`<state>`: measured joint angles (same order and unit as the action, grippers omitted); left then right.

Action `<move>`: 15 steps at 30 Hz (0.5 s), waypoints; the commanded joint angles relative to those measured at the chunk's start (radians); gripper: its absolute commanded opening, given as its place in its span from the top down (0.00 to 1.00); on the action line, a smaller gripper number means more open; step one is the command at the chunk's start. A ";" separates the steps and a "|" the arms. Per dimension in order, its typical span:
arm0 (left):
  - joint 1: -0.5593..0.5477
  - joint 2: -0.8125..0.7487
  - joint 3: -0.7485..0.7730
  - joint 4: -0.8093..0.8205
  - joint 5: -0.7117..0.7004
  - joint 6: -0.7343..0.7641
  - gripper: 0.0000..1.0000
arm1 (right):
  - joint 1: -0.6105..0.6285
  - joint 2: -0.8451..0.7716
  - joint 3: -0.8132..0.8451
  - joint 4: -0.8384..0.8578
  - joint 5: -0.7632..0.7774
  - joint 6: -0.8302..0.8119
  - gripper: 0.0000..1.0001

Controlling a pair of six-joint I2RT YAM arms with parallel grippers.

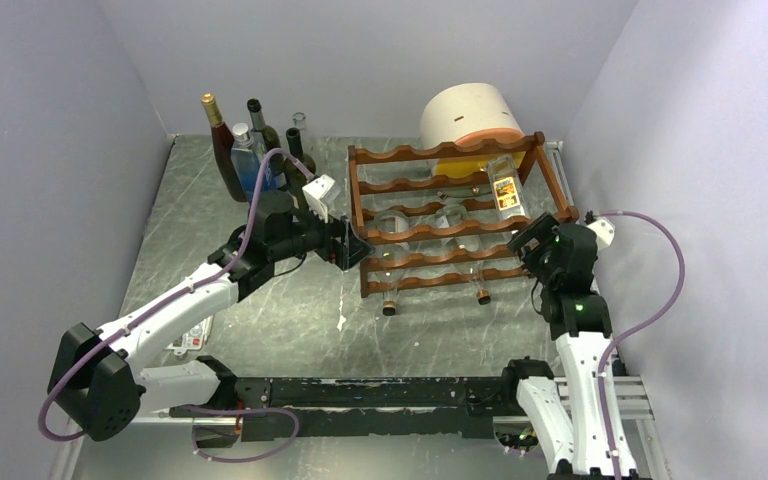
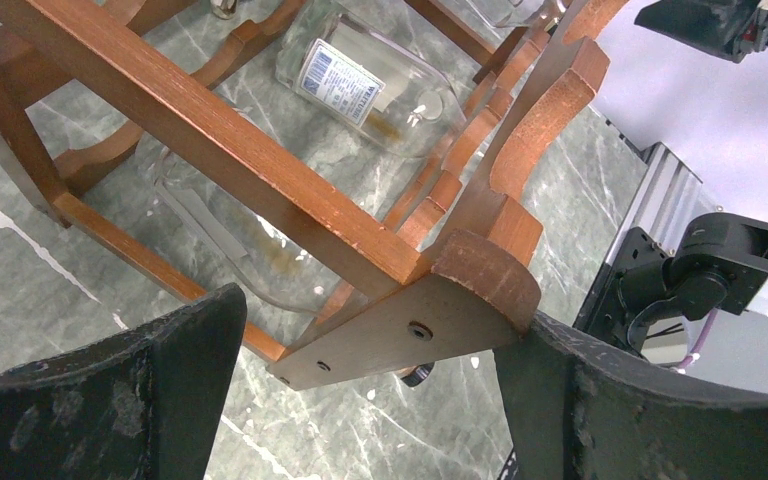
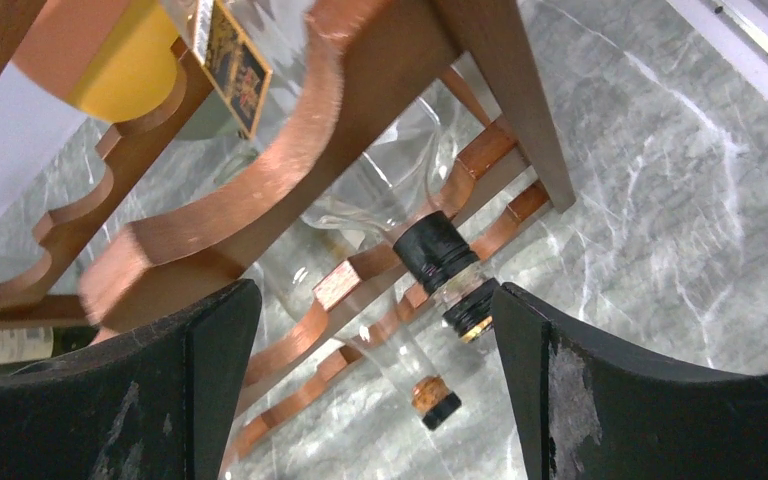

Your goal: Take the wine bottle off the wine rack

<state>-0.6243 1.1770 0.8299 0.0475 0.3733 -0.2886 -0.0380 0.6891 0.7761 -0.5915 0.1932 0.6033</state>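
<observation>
1. From above, the reddish-brown wooden wine rack of wavy rails (image 1: 440, 152) stands at the far middle of the grey marbled table (image 1: 290, 330). A white-and-orange cylinder (image 1: 470, 115) sits behind it, and a cluster of upright dark bottles (image 1: 250, 150) stands well apart at far left. A clear glass wine bottle with a dark label (image 1: 506, 188) lies slanted in the rack's upper right bays, not yet lifted. Other clear bottles (image 1: 482, 293) lie in the lower tiers, necks pointing near. The left gripper (image 1: 345, 243) is at the rack's left near post. The right gripper (image 1: 532, 238) is at its right end, just beside the labelled bottle.

2. The left wrist view shows the left claw spread wide astride the rack's wooden corner piece. I cannot tell whether it touches. It looks placed to steady the rack.

3. The right wrist view shows the right claw spread too, pinching nothing. What I take for the labelled bottle's black-capped neck lies ahead between the fingers (image 3: 190, 380).
   - I judge this the approach to the grasp.
   - Next, the claw must advance, close on that neck and draw it out along its slant.
   - Rails and a post crowd the neck, two more necks lie just beneath, and the lavender wall (image 1: 720, 200) stands near the right arm.
   - Open table lies on the rack's near side.
</observation>
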 commanded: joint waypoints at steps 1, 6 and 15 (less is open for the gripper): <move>0.008 0.006 0.028 -0.004 -0.121 0.048 0.07 | -0.039 -0.062 -0.110 0.151 -0.046 -0.006 0.08; 0.007 -0.010 0.018 -0.018 -0.125 0.059 0.06 | -0.088 -0.052 -0.162 0.228 -0.137 -0.042 0.04; 0.008 -0.019 0.006 -0.007 -0.114 0.057 0.06 | -0.325 0.067 -0.225 0.363 -0.513 -0.090 0.00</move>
<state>-0.6315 1.1637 0.8303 0.0380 0.3412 -0.2466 -0.2985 0.7250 0.5877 -0.3359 -0.1177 0.5320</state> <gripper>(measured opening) 0.939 0.997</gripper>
